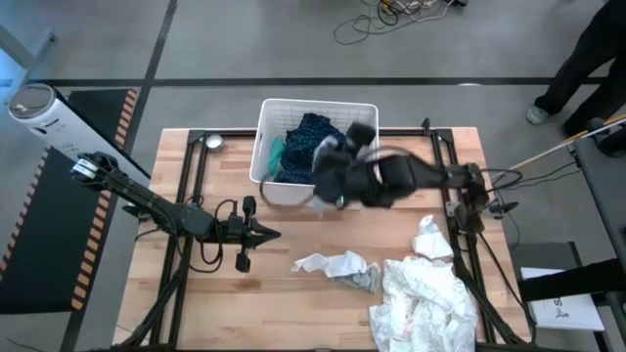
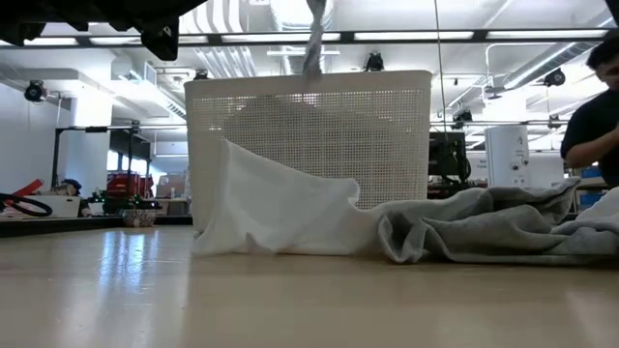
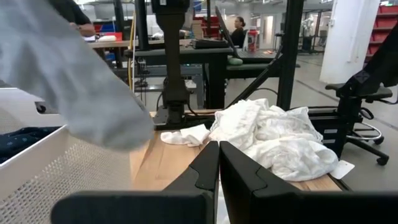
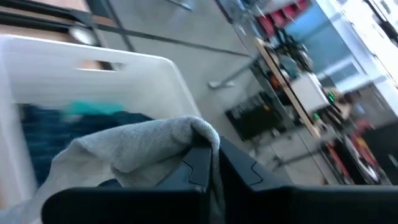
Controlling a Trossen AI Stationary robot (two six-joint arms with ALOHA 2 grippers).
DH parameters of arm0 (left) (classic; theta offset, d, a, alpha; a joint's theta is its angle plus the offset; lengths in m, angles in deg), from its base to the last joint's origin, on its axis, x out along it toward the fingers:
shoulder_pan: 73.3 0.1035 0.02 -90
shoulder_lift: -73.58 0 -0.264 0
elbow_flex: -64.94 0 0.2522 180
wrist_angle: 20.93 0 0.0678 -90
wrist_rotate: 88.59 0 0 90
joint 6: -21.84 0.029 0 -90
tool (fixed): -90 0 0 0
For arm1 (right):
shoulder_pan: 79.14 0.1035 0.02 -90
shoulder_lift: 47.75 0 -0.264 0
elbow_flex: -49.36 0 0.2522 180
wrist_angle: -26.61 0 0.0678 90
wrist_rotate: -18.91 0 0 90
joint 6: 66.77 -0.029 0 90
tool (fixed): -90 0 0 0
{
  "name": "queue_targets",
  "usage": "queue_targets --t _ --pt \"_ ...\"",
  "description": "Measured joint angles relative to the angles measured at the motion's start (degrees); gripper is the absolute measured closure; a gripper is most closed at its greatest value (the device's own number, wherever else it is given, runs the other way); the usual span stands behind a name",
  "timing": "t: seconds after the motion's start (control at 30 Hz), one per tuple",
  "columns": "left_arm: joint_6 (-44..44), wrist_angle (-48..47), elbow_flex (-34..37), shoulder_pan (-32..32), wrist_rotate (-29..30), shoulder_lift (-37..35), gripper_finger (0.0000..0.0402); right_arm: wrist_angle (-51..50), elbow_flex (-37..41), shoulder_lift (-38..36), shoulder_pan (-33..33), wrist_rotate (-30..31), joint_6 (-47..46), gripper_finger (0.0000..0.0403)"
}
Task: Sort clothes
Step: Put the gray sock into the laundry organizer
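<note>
My right gripper (image 1: 330, 168) hangs over the near right corner of the white basket (image 1: 269, 117) and is shut on a grey garment (image 4: 143, 149). The garment also shows as a grey strip at the top of the low view (image 2: 314, 39) and as a blurred grey mass in the left wrist view (image 3: 74, 81). A dark blue patterned garment (image 1: 308, 137) and a teal one (image 1: 277, 152) lie in the basket. My left gripper (image 1: 272, 233) is shut and empty, well above the table's left middle. My right gripper pinches a bunched fold of the grey garment (image 4: 200, 134) between its two fingers. The cloth drapes over the fingertips and hides them. The garment is lifted off the table and hangs slack below the gripper, next to the basket's near wall.
A large white pile (image 1: 430, 298) lies at the table's near right, a smaller white piece (image 1: 430, 240) beside it, and a white-and-grey piece (image 1: 337, 266) at the near middle. In the low view white cloth (image 2: 280, 208) overlaps the basket. A person stands beyond the table's far right (image 1: 587, 59).
</note>
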Motion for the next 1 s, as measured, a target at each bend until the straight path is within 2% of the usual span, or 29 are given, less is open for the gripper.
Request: queue_targets --t 0.33,0.4,0.57,0.73,0.77,0.83,1.0 --pt "0.44 -0.04 0.0 0.0 0.0 0.0 0.0402 0.04 0.0 -2.8 -12.16 -0.17 -0.54 0.0403" --pt "0.44 -0.04 0.0 0.0 0.0 0.0 0.0402 -0.2 0.0 -2.8 -13.48 -2.1 -0.44 0.0403" --pt "0.44 -0.06 0.0 0.0 0.0 0.0 0.0402 -0.59 0.27 -2.21 -16.01 -17.37 -0.04 0.0403" --pt "0.44 -0.07 0.0 0.0 0.0 0.0 0.0402 -1.69 0.48 -0.01 -18.94 -42.77 -3.86 0.0397" --pt "0.44 -0.08 0.0 0.0 0.02 0.0 0.0402 -1.97 0.48 0.65 -19.36 -46.01 -4.05 0.0391" --pt "0.44 -0.06 0.0 -0.02 0.0 0.0 0.0402 -2.66 0.5 2.03 -19.78 -48.06 -4.21 0.0374" --pt "0.44 -0.08 0.0 0.0 0.0 0.0 0.0402 -3.26 0.51 4.93 -20.04 -48.06 -3.34 0.0308"
